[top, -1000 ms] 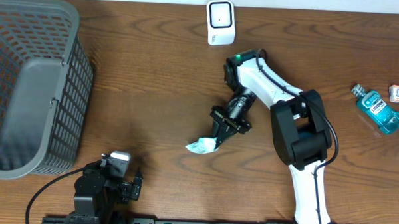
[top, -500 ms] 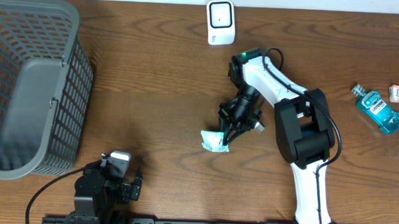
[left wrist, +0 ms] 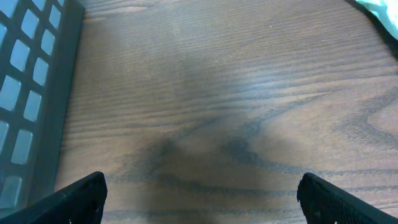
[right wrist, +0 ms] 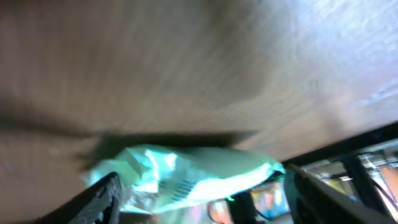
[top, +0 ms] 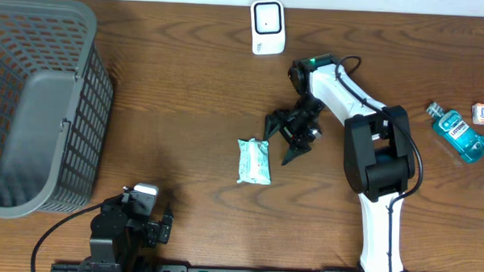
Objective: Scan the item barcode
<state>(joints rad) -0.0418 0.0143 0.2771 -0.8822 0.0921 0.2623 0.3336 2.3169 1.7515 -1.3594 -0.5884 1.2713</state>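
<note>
The packet [top: 254, 161] lies flat on the table [top: 187, 94], mid-scene and free of any grip. The right gripper [top: 280, 140] hangs just right of it with fingers spread. The left gripper [left wrist: 202, 199] sits at the near left, fingers wide apart and empty. This looks like a re-grip before scanning. Next, the right gripper must pinch the packet and carry it to the scanner [top: 268, 26] at the far edge, barcode facing it.

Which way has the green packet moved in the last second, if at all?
Yes. The green packet shifted slightly right, away from the basket, and up toward the white scanner.
</note>
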